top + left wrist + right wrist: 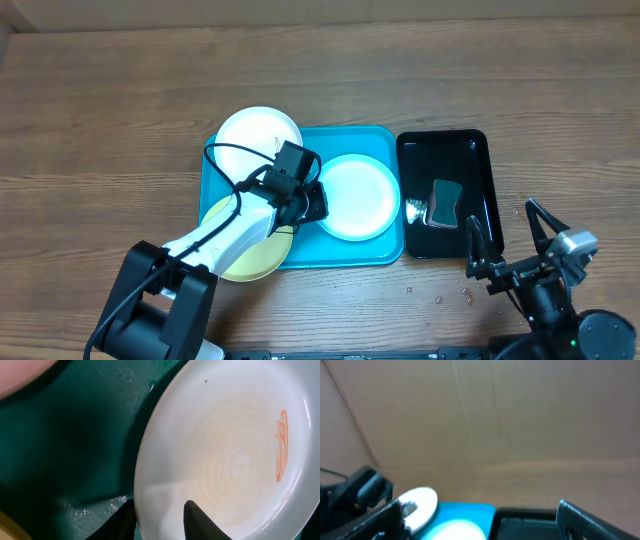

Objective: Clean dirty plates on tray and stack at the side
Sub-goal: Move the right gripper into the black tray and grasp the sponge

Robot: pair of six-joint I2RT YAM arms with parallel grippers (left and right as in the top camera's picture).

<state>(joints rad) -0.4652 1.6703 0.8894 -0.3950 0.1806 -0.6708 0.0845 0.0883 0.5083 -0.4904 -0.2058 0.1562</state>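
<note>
Step in hand, at a guess: work at the rim of the pale mint-blue round plate, flat on the right half of the large turquoise rectangular tray. Left gripper astride the near lip, fingers a little apart, one outside and one on the dish face, no firm pinch visible. Thin orange smear near the plate's far edge. Right gripper spread wide and empty, held high above the table, well away from the glossy black tray and the dark sponge inside.

To do this well: choose a full clamp or a clean release, never halfway. If steadying, close squarely on the lip and press down lightly against sliding on the wet-looking tray floor. If letting go, open wider and lift straight up, no dragging. Fetch the sponge with the free arm and wipe across the smear.

Hard to judge: true contact at the lip. White round plate over the tray's far left corner, yellow-green round plate over the near left edge, both partly hidden under the left arm; smears there impossible to make out. Right wrist view blurred, little beyond tray edges.
</note>
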